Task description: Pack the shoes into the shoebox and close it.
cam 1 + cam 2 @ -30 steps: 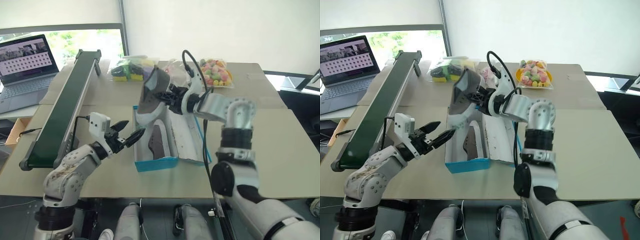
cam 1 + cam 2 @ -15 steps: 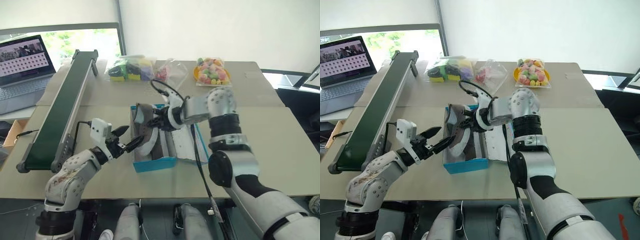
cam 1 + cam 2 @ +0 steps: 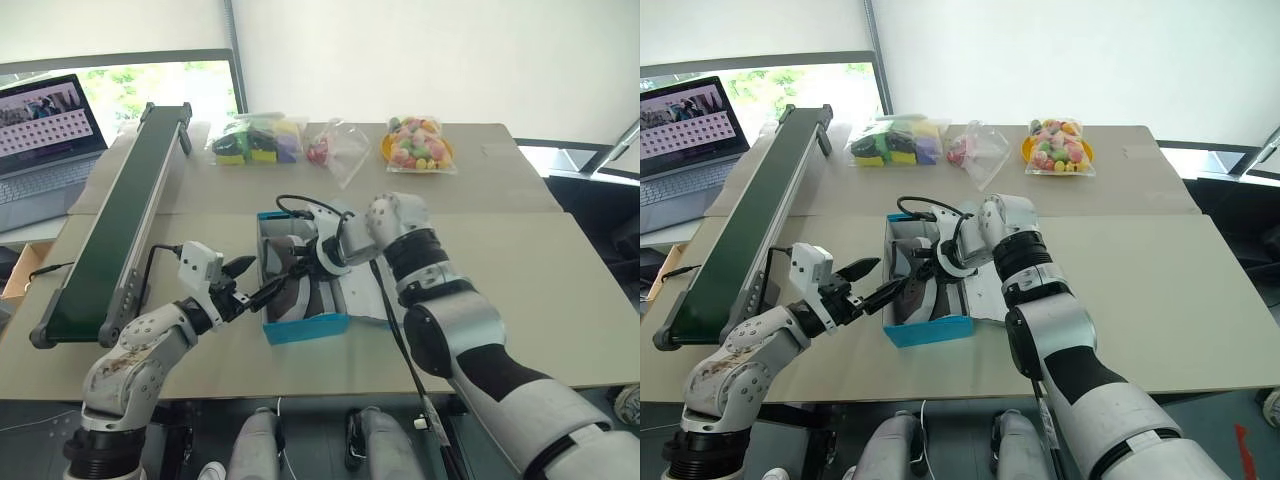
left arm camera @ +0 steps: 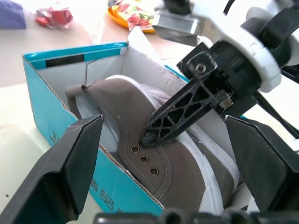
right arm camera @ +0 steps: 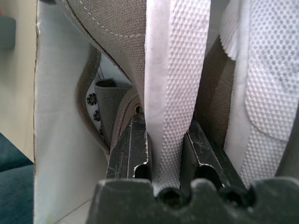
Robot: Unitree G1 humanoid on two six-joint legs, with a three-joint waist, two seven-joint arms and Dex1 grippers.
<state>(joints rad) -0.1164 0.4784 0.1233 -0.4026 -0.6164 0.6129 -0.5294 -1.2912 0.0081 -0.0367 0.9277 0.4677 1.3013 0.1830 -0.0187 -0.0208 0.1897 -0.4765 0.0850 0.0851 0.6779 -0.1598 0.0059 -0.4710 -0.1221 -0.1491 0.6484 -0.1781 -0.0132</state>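
right gripper clamps a shoe inside the shoebox, partly hiding the second shoe; left gripper gapes apart.

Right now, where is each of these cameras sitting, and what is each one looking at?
Head, both eyes: look down over both arms at the blue shoebox on the table.
Left wrist: sits behind the open left gripper, facing the grey shoe in the box.
Right wrist: sits behind the right gripper, shut on the shoe's sole.
Shared: that shoe; the left wrist view also shows the right gripper.
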